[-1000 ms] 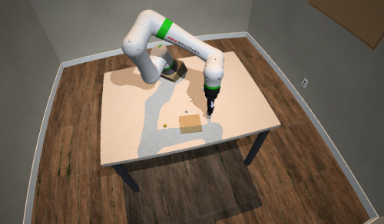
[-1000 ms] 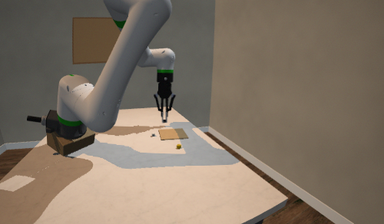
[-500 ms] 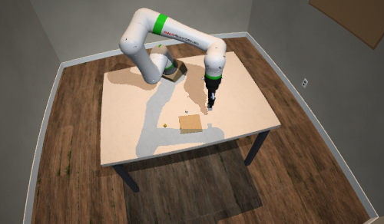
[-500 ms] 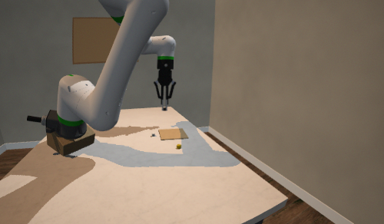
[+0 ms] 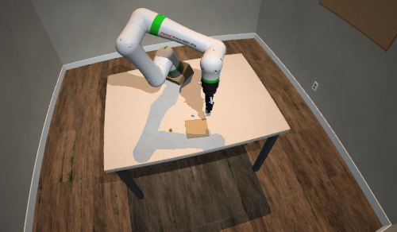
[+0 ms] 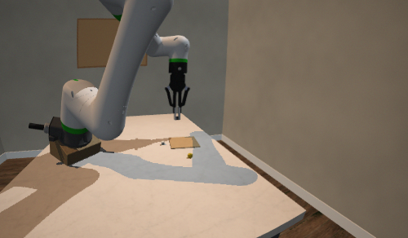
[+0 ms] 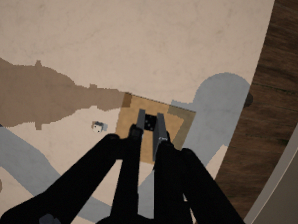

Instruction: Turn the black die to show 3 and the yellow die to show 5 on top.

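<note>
My gripper (image 5: 208, 113) (image 6: 177, 116) (image 7: 149, 120) points down, shut on the black die (image 7: 149, 123), high above the table. The black die shows between the fingertips with small white pips, too small to read. The tan mat (image 5: 196, 127) (image 6: 180, 143) (image 7: 128, 114) lies flat, partly in shadow; in the wrist view it shows behind the fingers. The yellow die (image 5: 171, 129) (image 6: 189, 156) lies on the table beside the mat, off it; the arm hides it in the wrist view. The white die (image 5: 193, 115) (image 6: 162, 143) (image 7: 98, 127) lies on the table just off the mat. Their top faces cannot be read.
The arm's base block (image 6: 78, 153) stands at the table's back edge. The table (image 5: 247, 103) (image 6: 127, 204) ends a short way past the mat at the front. Shadows of the arm cross the table beside the mat.
</note>
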